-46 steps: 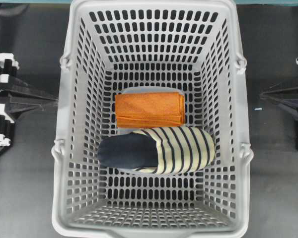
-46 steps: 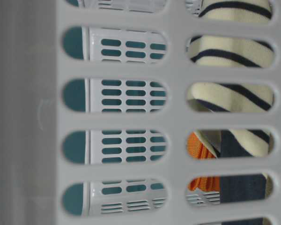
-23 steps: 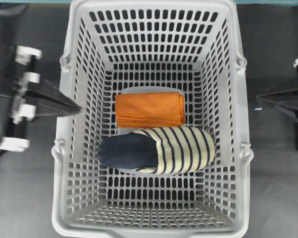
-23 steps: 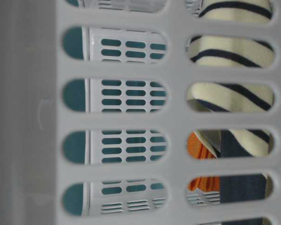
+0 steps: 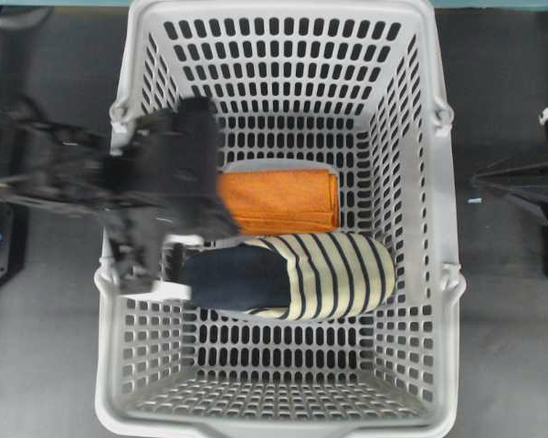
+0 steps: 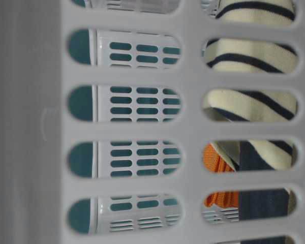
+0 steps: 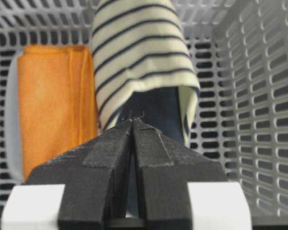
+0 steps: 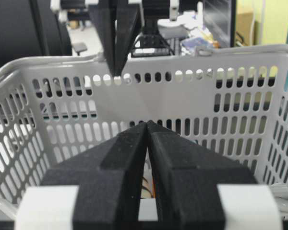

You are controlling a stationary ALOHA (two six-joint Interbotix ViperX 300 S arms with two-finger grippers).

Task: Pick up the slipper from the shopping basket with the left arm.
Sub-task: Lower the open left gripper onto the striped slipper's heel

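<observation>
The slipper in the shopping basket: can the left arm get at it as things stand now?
Probably yes. The left gripper is already over the shopping basket, pointing at the open heel end of the slipper; nothing lies between them. The orange cloth sits beside it. The jaws are shut and must open first.

The slipper [image 5: 297, 276], cream with navy stripes and a dark navy insole, lies flat on the floor of the light grey slotted shopping basket [image 5: 443, 274], toe toward the right wall, while the black left arm [image 5: 155, 178] reaches over the basket's left rim, blurred, its hand [image 7: 133, 123] closed above the slipper's heel.
</observation>
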